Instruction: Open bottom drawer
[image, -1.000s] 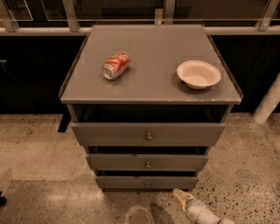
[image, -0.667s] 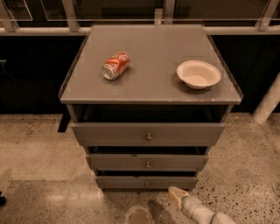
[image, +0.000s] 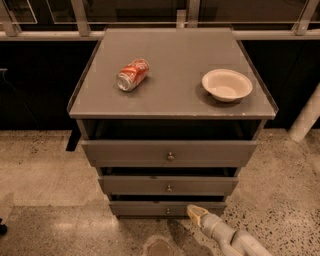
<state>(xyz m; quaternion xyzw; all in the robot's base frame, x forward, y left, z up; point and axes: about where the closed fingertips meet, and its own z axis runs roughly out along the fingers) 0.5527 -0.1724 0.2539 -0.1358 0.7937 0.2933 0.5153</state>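
One bottom drawer (image: 140, 207), long axis horizontal, front facing the camera; gripper (image: 195, 213) just right of its knob (image: 167, 210), jaws shut and empty.

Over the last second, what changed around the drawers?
The pincer crept up and left along the floor. Its tip is now just right of the knob on the bottom drawer, and it holds nothing. The drawers, can and bowl stayed put.

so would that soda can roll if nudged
Likely: the can lies on its side, so a nudge probably rolls it; the cabinet top's raised rim may stop it. The gripper is low, by the bottom drawer.
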